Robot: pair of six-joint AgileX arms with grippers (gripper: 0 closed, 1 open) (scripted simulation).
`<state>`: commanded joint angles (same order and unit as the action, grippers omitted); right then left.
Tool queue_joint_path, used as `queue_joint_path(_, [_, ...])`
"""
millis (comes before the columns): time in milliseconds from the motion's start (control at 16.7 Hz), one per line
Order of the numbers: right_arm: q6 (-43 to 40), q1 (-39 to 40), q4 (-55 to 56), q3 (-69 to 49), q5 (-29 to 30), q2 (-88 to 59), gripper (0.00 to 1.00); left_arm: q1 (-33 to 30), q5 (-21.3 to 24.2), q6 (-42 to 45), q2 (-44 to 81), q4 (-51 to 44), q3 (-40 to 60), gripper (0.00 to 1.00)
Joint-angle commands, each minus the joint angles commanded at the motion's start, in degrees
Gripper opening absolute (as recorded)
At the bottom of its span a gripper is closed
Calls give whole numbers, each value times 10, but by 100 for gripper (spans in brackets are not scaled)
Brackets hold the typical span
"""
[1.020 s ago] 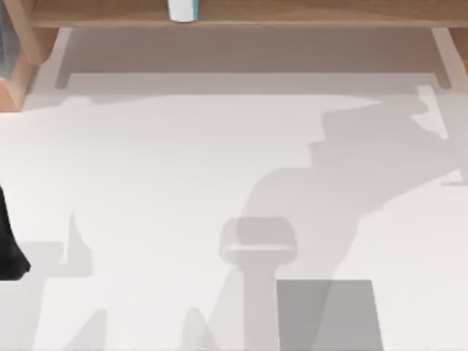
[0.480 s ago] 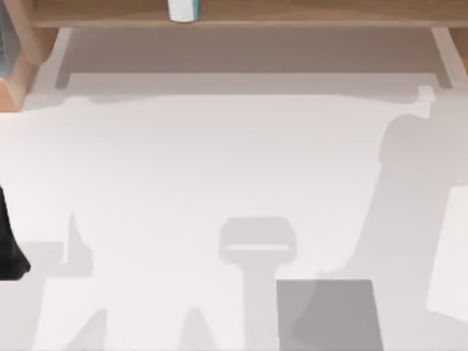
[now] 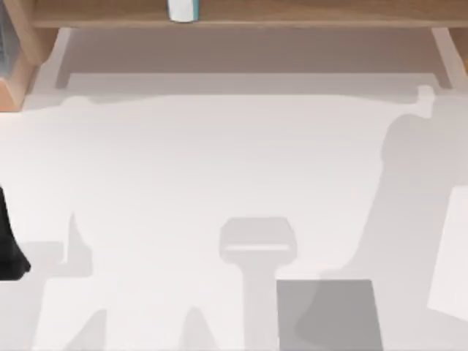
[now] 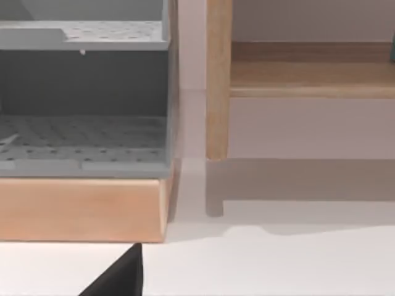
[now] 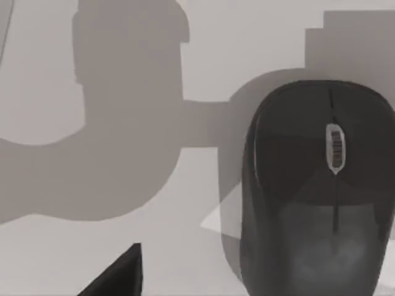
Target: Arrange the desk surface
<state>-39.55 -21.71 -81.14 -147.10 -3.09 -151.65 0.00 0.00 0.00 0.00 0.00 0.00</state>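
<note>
The desk surface (image 3: 183, 161) is a broad white tabletop crossed by grey arm shadows. In the right wrist view a black mouse (image 5: 318, 185) with a grey scroll wheel lies on the desk surface (image 5: 259, 37), close under the camera. A black corner of my right gripper (image 5: 120, 277) pokes in beside the mouse, apart from it. A lit patch of the desk surface shows at the top view's right edge. My left arm (image 3: 7, 245) is a dark shape at the left edge. A black corner of my left gripper (image 4: 120, 277) hangs over the desk surface (image 4: 278, 265).
A light-wood shelf (image 3: 292, 14) spans the back, with a white and teal object (image 3: 183, 10) on it. A small grey pad (image 3: 329, 314) lies at the front, right of centre. A grey perforated organiser (image 4: 83, 117) on a wooden base (image 4: 80, 209) stands at the back left, beside a shelf leg (image 4: 217, 80).
The right arm's shadow has swung from the middle of the desk to the right side, and it now frames a lit patch of desk at the right edge. The left arm stayed put.
</note>
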Motion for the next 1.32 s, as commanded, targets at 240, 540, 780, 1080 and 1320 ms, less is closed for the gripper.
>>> queue_joint_path(240, [1, -1, 29, 34, -1, 6, 100, 0, 0, 0, 0, 0, 0, 100])
queue_joint_path(540, [1, 0, 66, 69, 0, 7, 100, 0, 0, 0, 0, 0, 0, 100])
queue_joint_path(780, [2, 0, 68, 71, 0, 5, 100, 0, 0, 0, 0, 0, 0, 100])
queue_joint_path(1080, [2, 0, 68, 71, 0, 5, 62, 0, 0, 0, 0, 0, 0, 100])
queue_joint_path(1320, [2, 0, 68, 71, 0, 5, 32, 0, 0, 0, 0, 0, 0, 100])
